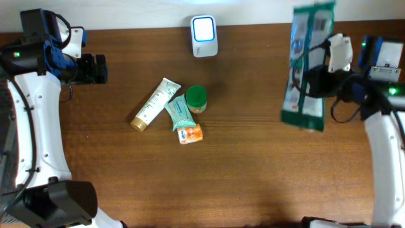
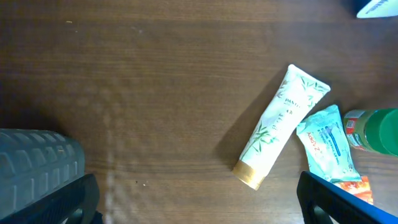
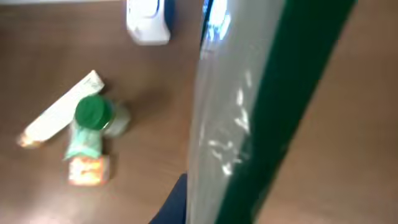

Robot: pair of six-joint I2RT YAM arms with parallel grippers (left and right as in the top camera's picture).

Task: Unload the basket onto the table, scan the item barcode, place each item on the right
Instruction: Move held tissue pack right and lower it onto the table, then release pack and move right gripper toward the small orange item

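A long flat package [image 1: 309,63], clear film with dark green edges, hangs above the right side of the table, and my right gripper [image 1: 318,71] is shut on it. The right wrist view is crossed in the middle by the package [image 3: 261,106], with one dark finger [image 3: 177,202] showing beside it. The white scanner [image 1: 204,35] with a lit blue window stands at the back centre, to the left of the package. It shows again as the scanner [image 3: 148,18] in the right wrist view. My left gripper [image 1: 98,68] is open at the far left, nothing between its fingers [image 2: 74,199].
In the middle lie a white tube [image 1: 155,104], a teal wipes packet [image 1: 179,112], a green-lidded jar [image 1: 197,99] and a small orange packet [image 1: 190,133]. The tube [image 2: 280,124] and jar [image 2: 376,130] lie right of my left gripper.
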